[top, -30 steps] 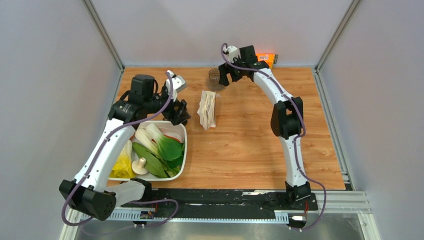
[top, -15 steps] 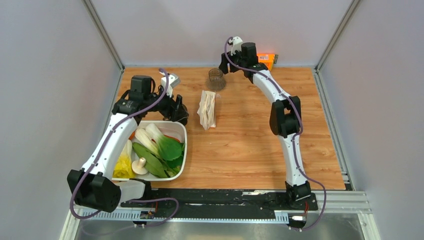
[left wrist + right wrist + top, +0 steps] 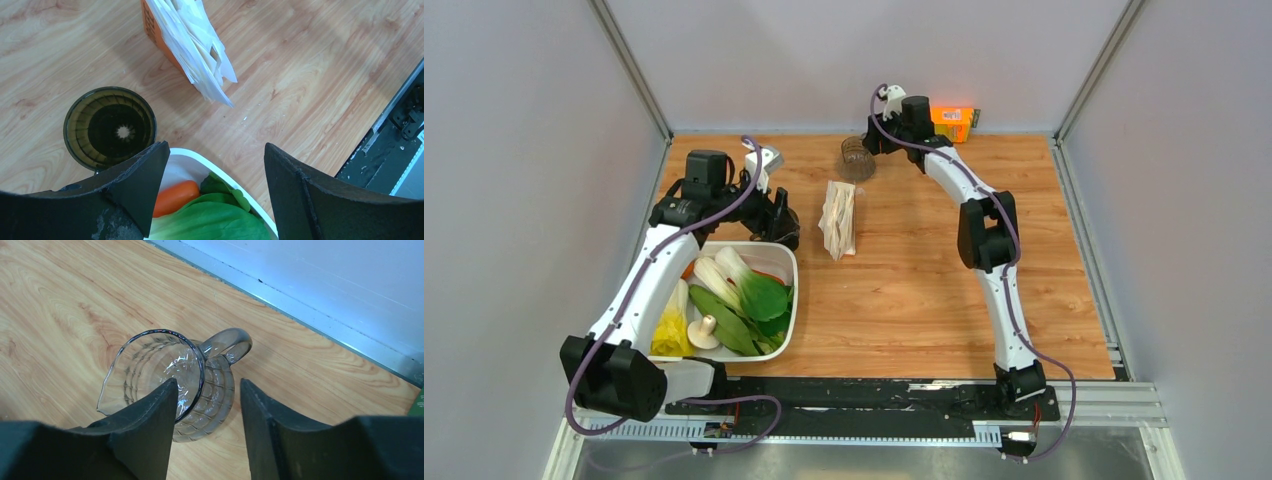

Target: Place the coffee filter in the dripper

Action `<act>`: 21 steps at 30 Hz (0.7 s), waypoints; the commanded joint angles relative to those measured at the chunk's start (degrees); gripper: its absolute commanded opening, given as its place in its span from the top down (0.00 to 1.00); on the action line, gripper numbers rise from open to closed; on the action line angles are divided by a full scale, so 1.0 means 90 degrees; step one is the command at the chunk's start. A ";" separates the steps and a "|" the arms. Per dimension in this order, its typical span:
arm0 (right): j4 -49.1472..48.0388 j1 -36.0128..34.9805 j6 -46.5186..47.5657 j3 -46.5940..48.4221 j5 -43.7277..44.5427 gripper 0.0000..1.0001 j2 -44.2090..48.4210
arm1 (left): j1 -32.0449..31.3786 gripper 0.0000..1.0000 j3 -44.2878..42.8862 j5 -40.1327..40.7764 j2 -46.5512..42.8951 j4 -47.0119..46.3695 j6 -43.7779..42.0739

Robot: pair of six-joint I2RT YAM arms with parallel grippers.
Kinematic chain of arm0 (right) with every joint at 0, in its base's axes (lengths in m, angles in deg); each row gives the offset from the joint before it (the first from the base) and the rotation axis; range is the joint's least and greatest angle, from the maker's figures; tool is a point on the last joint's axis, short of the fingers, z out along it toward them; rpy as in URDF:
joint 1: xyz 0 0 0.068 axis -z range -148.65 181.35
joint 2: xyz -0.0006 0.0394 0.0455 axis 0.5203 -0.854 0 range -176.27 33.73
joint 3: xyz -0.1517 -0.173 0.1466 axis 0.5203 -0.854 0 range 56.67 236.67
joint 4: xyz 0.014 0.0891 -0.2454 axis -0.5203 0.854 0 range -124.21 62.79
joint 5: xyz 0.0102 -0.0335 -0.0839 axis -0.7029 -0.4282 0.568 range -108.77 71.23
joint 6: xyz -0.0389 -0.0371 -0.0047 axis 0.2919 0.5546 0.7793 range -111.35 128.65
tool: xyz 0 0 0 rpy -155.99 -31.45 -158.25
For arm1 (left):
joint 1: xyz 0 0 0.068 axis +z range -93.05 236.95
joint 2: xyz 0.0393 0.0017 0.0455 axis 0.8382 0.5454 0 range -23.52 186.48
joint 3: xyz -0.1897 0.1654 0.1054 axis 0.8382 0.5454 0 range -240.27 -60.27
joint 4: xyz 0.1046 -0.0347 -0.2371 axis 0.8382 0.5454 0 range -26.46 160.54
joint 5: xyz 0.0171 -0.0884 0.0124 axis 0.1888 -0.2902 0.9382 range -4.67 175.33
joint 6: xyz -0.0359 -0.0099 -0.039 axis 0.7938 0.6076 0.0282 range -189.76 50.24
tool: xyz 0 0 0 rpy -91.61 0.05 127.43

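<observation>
Right claw [image 3: 208,390]: jaws apart but narrower than a second ago, straddling the rim of the clear glass handled jug [image 3: 150,365]. Left claw [image 3: 215,160]: wide open, drawn back since then. Wood-grain surface [image 3: 924,290], grey walls. The small, dark brown, see-through funnel-shaped dripper [image 3: 110,127] stands upright just beside the white vegetable tub [image 3: 192,157], its ribs and centre hole showing.

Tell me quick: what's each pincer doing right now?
Left pincer: wide open, holding nothing.
Right pincer: partly open at the glass jug, no grip visible.
</observation>
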 commanded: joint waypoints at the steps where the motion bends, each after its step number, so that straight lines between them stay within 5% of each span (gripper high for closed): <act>1: -0.0288 -0.0119 -0.0001 -0.0022 -0.0051 0.50 -0.0032 | 0.0068 0.20 -0.0022 -0.0002 0.0045 -0.0192 0.0017; 6: -0.0327 -0.0158 0.0109 0.0072 0.0128 0.39 -0.0035 | 0.0135 0.20 -0.0016 -0.0016 0.0067 -0.0200 0.0011; 21: -0.0907 0.0341 -0.1007 -0.0023 0.0320 0.49 0.0365 | 0.0350 0.20 -0.0052 -0.0159 0.0172 -0.0295 0.0153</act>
